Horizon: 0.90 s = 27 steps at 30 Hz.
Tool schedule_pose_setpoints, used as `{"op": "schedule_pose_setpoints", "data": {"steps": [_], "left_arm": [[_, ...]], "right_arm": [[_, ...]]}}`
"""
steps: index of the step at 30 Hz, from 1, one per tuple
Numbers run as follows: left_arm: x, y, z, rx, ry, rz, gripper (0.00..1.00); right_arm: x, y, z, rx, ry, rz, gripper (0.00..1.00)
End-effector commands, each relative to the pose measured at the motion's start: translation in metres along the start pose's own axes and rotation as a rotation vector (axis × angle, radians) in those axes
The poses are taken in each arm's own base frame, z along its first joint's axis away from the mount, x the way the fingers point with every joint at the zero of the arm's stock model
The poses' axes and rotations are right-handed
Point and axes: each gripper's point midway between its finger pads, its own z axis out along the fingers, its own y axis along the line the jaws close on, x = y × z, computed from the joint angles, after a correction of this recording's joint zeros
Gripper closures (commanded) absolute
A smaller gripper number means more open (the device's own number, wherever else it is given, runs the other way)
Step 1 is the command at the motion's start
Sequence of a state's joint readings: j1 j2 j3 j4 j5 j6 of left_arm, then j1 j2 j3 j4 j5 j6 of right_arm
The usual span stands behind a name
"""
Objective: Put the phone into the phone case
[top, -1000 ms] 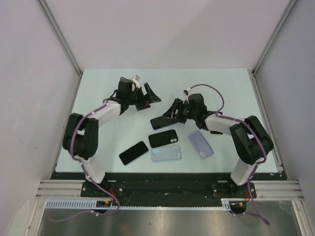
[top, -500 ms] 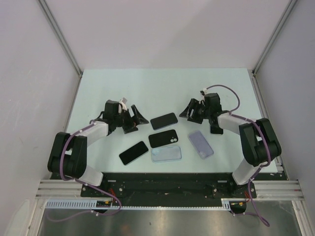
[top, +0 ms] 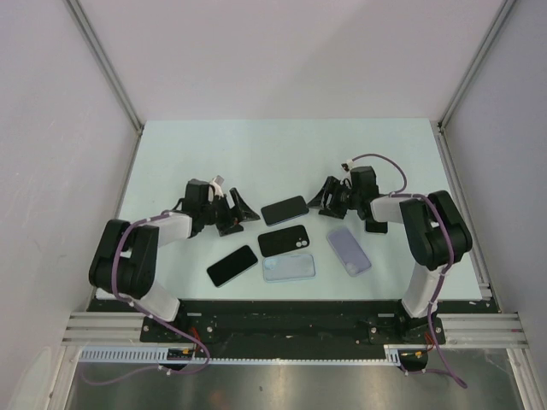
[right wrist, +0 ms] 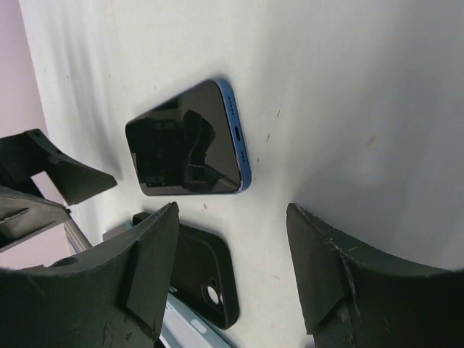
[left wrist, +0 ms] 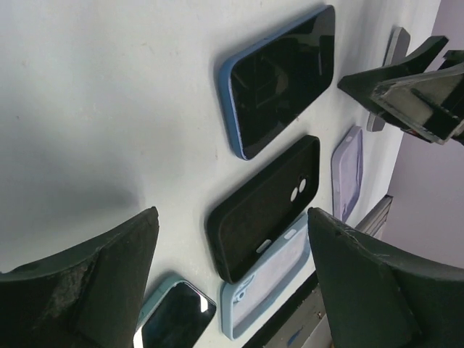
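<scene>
While both pincers stand spread wide and empty, you are at the reaching step. The blue-edged, black-screened flat phone (top: 285, 209) lies on the pale surface (top: 256, 154), with the left pincer (top: 239, 210) low at its nine o'clock and the right pincer (top: 326, 197) at its three o'clock, neither touching it. The matte black phone case (top: 283, 242) waits just at its six o'clock. Next, probably, straddle the phone's edges, lift it, then match its camera end to the case's cut-out.

White link shells (top: 167, 227) are joined by black joints (top: 137, 248); purple cables (top: 377, 155) are strung along both arms; matte black wedge fingers (left wrist: 94, 279) are scuffed.
</scene>
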<state>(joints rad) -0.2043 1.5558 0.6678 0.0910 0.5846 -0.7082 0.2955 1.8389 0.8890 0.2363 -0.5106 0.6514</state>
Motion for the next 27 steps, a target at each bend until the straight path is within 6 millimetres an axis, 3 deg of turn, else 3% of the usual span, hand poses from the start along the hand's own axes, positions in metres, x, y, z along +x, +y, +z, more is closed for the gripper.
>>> {"op": "schedule_pose_setpoints", "data": {"steps": [1,6,12,17,27], "left_arm": [[-0.011,-0.011,0.012,0.057,-0.003,0.012,0.13],[-0.013,-0.008,0.032,0.053,0.025,-0.007,0.15],[-0.008,-0.007,0.054,0.043,0.060,-0.023,0.16],[-0.007,-0.020,0.071,0.076,0.070,-0.020,0.16],[-0.010,-0.030,0.068,0.094,0.058,0.009,0.16]], "right_arm": [[-0.005,-0.018,0.013,0.034,-0.009,0.024,0.35],[-0.012,-0.016,0.027,0.026,0.014,0.018,0.36],[0.001,-0.014,0.041,0.026,0.060,0.019,0.38],[0.017,-0.003,0.050,0.004,0.096,0.025,0.40],[0.044,0.015,0.039,-0.057,0.149,0.036,0.43]]}}
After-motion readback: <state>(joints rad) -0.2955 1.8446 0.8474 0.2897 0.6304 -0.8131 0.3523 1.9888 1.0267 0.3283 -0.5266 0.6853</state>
